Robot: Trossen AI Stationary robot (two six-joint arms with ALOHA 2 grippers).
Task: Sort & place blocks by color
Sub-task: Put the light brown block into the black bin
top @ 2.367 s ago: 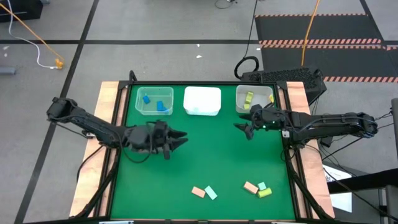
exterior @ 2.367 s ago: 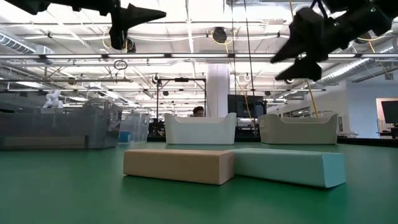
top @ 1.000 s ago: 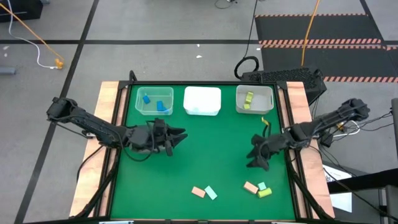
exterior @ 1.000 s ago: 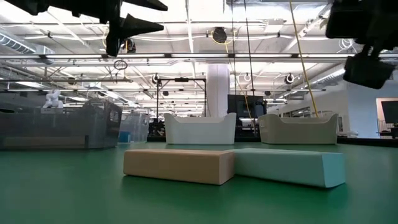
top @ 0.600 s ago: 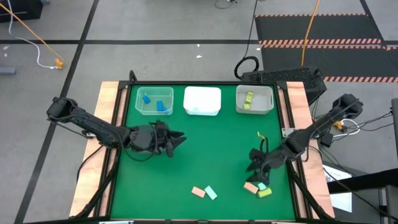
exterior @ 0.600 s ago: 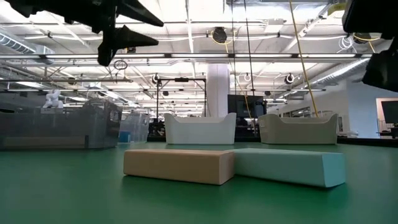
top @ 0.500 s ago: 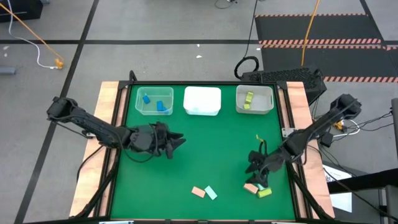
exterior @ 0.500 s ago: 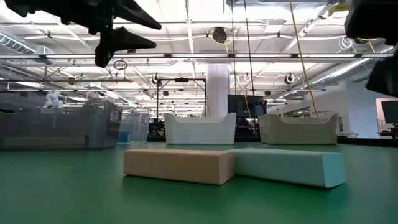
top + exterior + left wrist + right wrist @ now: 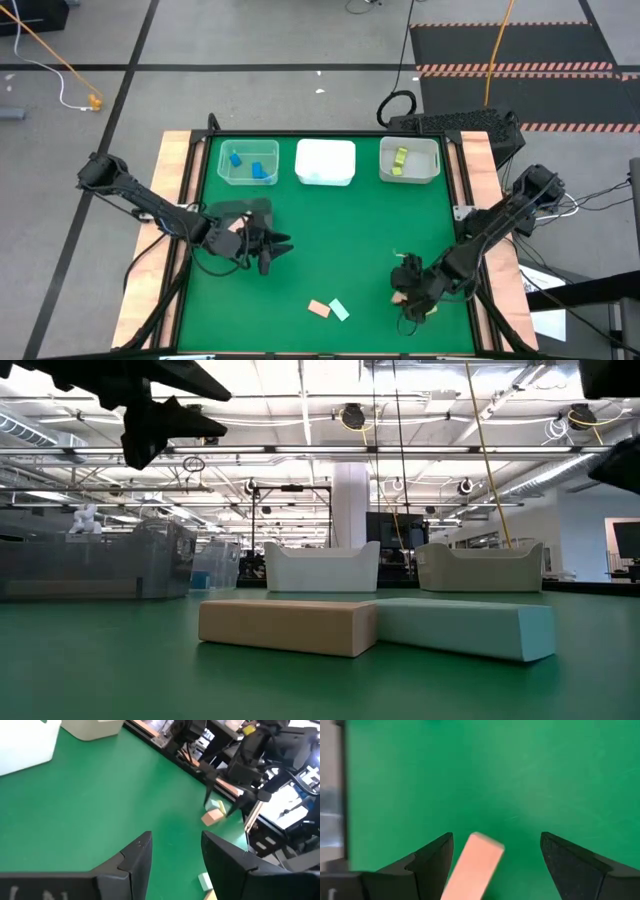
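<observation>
Part of the sorting can be judged done: two blue blocks [image 9: 250, 165] are seen in the clear bin [image 9: 221, 175] at the far left, and a yellow-green block [image 9: 400, 160] in the bin on the right [image 9: 434, 172]; the white middle bin [image 9: 326, 177] shows nothing that can be made out; a pink piece is seen in the dark grey bin under the left arm, but no mint piece in any bin, and those colours are judged to remain. Left on the green mat [image 9: 330, 240], near its front edge, are a salmon pink bar [image 9: 318, 308] touching a pale mint block [image 9: 339, 311], and, well to their right, a second pink bar [image 9: 472, 865] under the right gripper [image 9: 495, 862]; whatever else lies there is hidden by the arm. That bar is a short, plain, flat-sided piece lying tilted between the widely parted fingers [image 9: 432, 857], not yet touched. The left gripper [image 9: 270, 247] is held over bare mat left of centre, its fingers partly apart and nothing between them
</observation>
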